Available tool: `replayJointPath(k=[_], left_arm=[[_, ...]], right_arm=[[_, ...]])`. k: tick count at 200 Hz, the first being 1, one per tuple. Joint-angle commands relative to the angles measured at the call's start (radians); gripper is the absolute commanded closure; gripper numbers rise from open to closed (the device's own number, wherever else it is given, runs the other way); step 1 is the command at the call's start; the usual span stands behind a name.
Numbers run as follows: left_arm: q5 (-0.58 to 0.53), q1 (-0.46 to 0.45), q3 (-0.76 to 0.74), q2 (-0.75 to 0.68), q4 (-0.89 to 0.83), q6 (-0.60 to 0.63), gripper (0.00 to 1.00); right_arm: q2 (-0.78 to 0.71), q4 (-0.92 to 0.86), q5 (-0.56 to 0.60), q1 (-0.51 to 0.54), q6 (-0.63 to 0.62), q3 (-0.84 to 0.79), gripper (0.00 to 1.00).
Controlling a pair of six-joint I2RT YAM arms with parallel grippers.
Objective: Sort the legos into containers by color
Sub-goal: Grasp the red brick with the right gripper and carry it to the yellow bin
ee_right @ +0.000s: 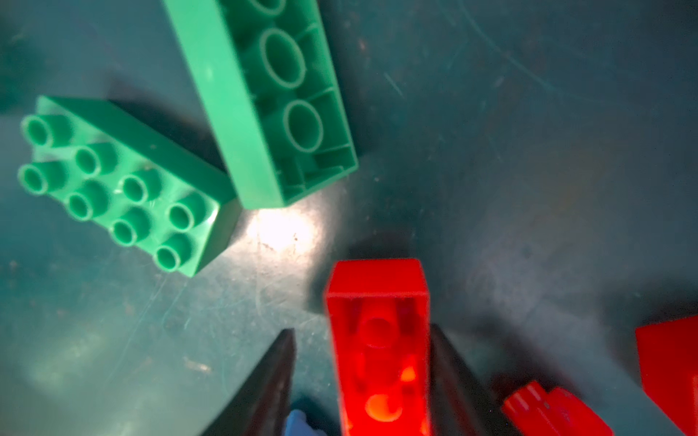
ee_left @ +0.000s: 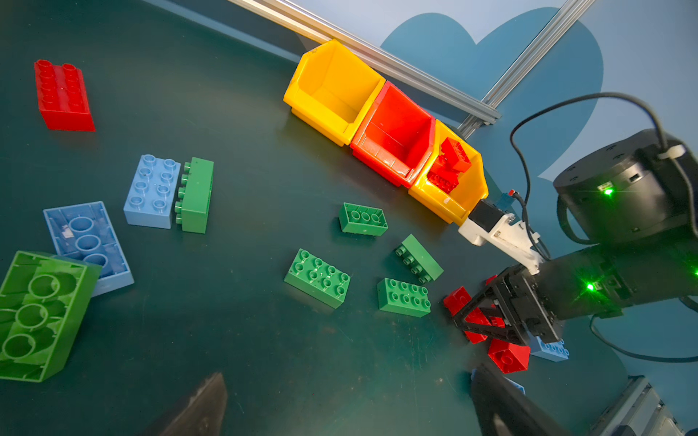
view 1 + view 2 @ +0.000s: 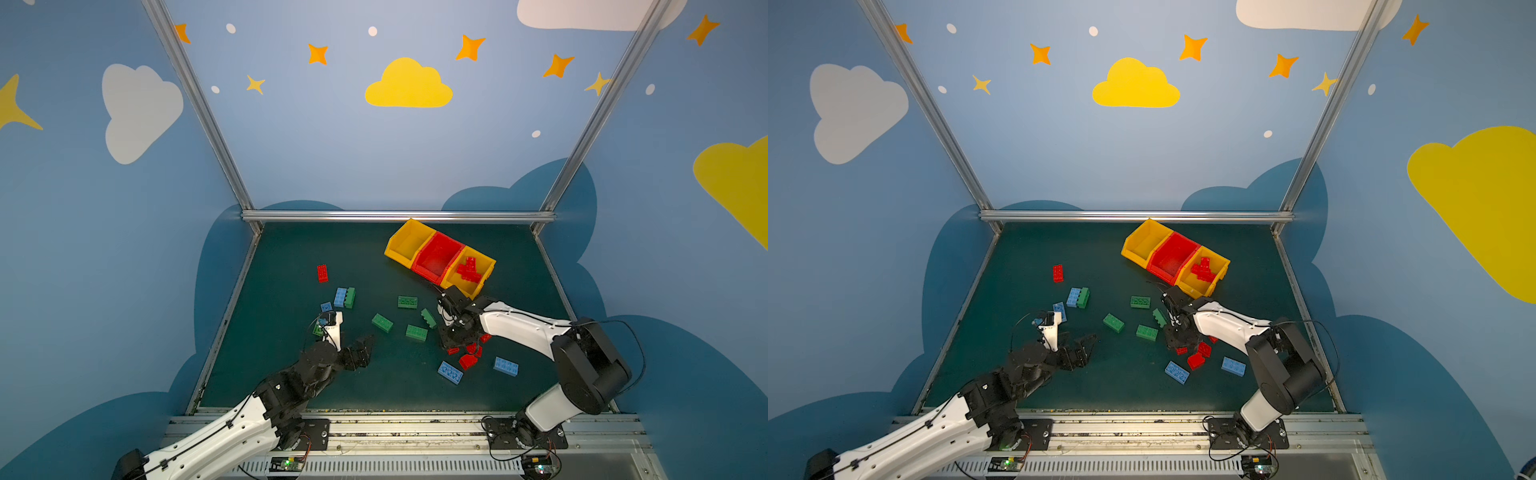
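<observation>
Three bins (image 3: pixel 438 257), six green bricks (image 3: pixel 416 332)

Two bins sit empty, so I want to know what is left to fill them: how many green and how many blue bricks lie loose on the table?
Green bricks: 6
Blue bricks: 4
Total: 10

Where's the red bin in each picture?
In a top view: the red bin sits just right of centre.
In a top view: it sits nearer the centre.
Left wrist: it shows whole and empty.
Right wrist: not in it.
Shared landmark: the yellow bin holding red bricks touches the red bin; the right wrist view misses it too.
</observation>
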Motion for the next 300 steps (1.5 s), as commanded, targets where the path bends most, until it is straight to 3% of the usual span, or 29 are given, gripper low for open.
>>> replayJointPath(k=[1,85,136,233,300], left_arm=[[-0.013,0.0,-0.011,-0.025,-0.026,0.008,0.0],[-0.041,0.0,0.0,-0.039,-0.047,0.037,0.0],[-0.04,0.0,0.07,0.071,-0.004,0.097,0.0],[-0.107,0.008,0.184,0.307,0.06,0.153,0.0],[-0.093,0.043,0.209,0.371,0.076,0.168,0.0]], right_arm=[[0.035,-0.041,0.053,0.009,0.021,0.032,0.63],[0.058,-0.096,0.139,0.019,0.002,0.146,0.74],[0.017,-0.137,0.164,-0.139,-0.051,0.362,0.72],[0.341,-0.11,0.14,-0.412,-0.066,0.729,0.71],[0.461,-0.113,0.167,-0.461,-0.077,0.811,0.69]])
